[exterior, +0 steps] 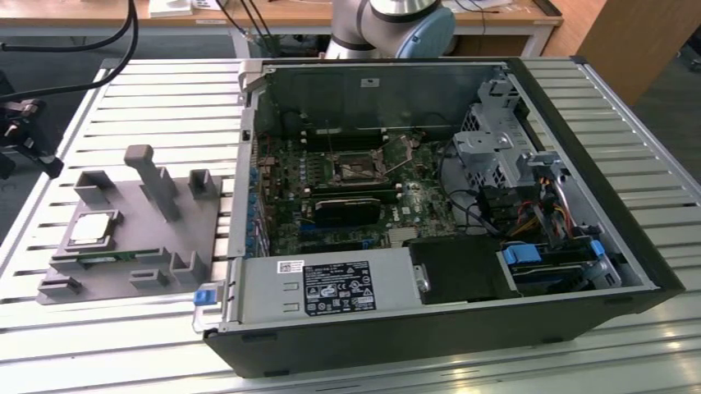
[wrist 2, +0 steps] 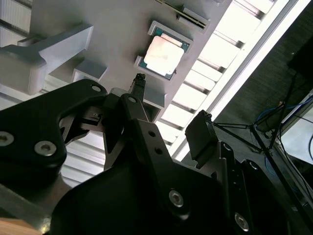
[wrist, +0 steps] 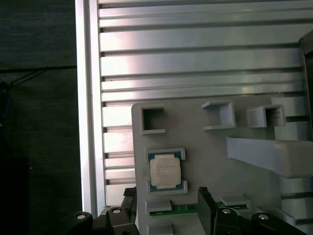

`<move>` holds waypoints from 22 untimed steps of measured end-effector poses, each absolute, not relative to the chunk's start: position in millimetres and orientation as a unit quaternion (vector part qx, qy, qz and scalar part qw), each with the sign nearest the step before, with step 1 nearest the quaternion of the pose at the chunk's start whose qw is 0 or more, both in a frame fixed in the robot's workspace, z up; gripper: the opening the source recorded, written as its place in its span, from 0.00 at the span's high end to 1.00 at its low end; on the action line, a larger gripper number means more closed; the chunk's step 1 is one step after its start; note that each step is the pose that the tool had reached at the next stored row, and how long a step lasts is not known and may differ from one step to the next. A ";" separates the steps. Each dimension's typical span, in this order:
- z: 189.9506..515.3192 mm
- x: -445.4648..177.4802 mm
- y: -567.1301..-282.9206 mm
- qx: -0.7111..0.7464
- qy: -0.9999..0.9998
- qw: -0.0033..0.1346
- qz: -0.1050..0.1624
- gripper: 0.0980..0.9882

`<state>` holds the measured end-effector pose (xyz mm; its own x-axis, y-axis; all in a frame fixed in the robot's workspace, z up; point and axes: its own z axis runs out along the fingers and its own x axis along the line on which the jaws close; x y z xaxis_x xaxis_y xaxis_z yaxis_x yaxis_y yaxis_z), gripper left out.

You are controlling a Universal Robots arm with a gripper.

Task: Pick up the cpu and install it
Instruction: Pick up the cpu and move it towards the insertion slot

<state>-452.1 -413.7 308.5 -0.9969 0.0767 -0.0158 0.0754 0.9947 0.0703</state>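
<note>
The cpu (exterior: 93,227), a small square chip with a shiny silver top, lies flat in a framed pocket of the grey holder plate (exterior: 137,246) at the exterior view's left. Both wrist views look down on the cpu (wrist 2: 164,55) (wrist: 165,170). My gripper (wrist 2: 171,105) (wrist: 166,196) hangs above the plate near the chip, open, with its black fingers apart and nothing between them. It does not touch the chip. The open computer case (exterior: 438,205) shows the motherboard with its square socket (exterior: 356,168) lying bare.
A green memory stick (wrist: 183,209) sits in a slot of the plate beside the cpu. Grey posts and brackets (exterior: 153,176) rise from the plate. The case walls, drive cage (exterior: 498,148) and cables (exterior: 537,217) surround the motherboard. Everything rests on a slatted metal table (exterior: 164,107).
</note>
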 end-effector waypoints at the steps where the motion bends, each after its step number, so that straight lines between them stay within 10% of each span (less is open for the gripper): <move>1: 308.4 -452.0 -413.7 0.038 0.999 0.009 0.035 0.42; 22: 304.6 -452.1 -413.7 0.038 0.999 0.009 0.035 0.42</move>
<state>-452.1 -413.7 304.6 -0.9969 0.0767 -0.0158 0.0754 0.9947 0.0703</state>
